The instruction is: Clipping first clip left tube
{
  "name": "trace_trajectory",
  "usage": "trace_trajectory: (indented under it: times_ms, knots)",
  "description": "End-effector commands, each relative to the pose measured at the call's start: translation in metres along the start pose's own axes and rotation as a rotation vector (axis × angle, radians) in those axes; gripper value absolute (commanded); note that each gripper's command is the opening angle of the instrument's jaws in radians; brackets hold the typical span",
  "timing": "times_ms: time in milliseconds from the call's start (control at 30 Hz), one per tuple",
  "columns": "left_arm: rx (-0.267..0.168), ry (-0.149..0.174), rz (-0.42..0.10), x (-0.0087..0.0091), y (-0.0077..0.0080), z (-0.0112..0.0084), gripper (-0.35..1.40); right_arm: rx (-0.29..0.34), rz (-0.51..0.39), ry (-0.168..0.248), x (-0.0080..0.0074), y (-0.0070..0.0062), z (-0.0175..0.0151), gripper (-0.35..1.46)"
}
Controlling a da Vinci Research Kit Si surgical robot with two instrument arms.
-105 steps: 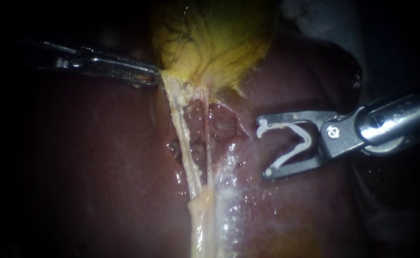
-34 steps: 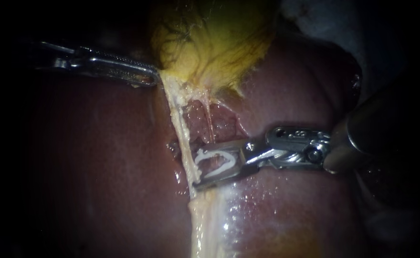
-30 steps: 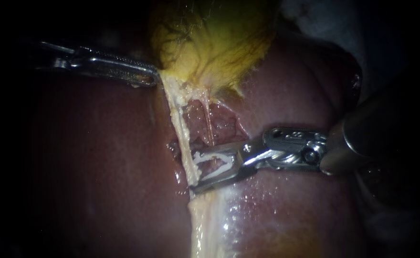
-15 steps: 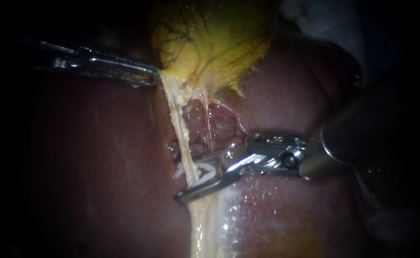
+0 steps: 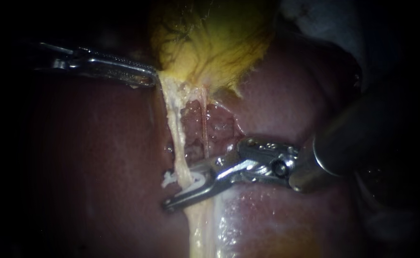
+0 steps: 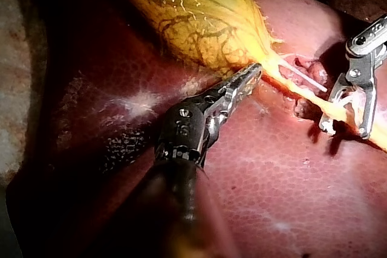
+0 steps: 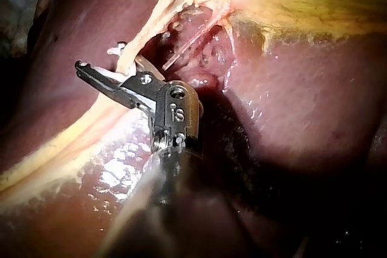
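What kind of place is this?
Probably a surgery practice bench: a liver and yellow gallbladder, with the left instrument holding it and the right instrument setting a white clip on the left tube.

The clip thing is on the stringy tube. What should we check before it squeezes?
1. Left instrument holds the gallbladder, keeping the left tube stretched: ok.
2. Clip reaches across the left tube: ok, its tip pokes out the far side.
3. Thin tube stays outside the clip: cannot tell, it runs behind the right instrument.
4. Clip squeezed shut: not ok, the left wrist view shows a gap.
5. Liver not caught underneath: cannot tell.
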Motion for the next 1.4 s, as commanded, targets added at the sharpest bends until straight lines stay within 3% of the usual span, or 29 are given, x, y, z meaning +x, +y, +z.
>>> trace_trajectory:
  times_ms: [33,433,533,733,1033,1267,1400]
  knots:
    - [0.000,0.000,0.000,0.0000,0.0000,0.0000,-0.35,0.015,-0.002,0.000,0.0001,-0.0003,0.0000,0.50]
    - [0.000,0.000,0.000,-0.0001,0.0000,0.0002,-0.35,0.184,-0.006,-0.003,-0.0001,-0.0018,0.0004,0.49]
    - [-0.002,0.000,0.000,-0.0001,0.0000,0.0004,-0.35,0.218,-0.010,-0.007,0.0002,-0.0013,0.0008,0.49]
    - [0.002,0.000,0.000,0.0000,0.0000,0.0002,-0.35,0.281,-0.021,-0.056,0.0001,-0.0001,0.0012,0.46]
    - [0.002,0.000,0.000,0.0000,0.0000,0.0002,-0.35,0.339,-0.030,-0.096,0.0004,0.0017,0.0007,0.46]
    - [0.002,0.000,0.000,0.0000,0.0000,0.0001,-0.35,0.345,-0.026,-0.110,0.0004,0.0021,0.0005,0.40]
    - [0.002,0.000,0.000,0.0000,0.0000,0.0001,-0.35,0.343,-0.039,-0.117,0.0004,0.0022,0.0005,0.22]
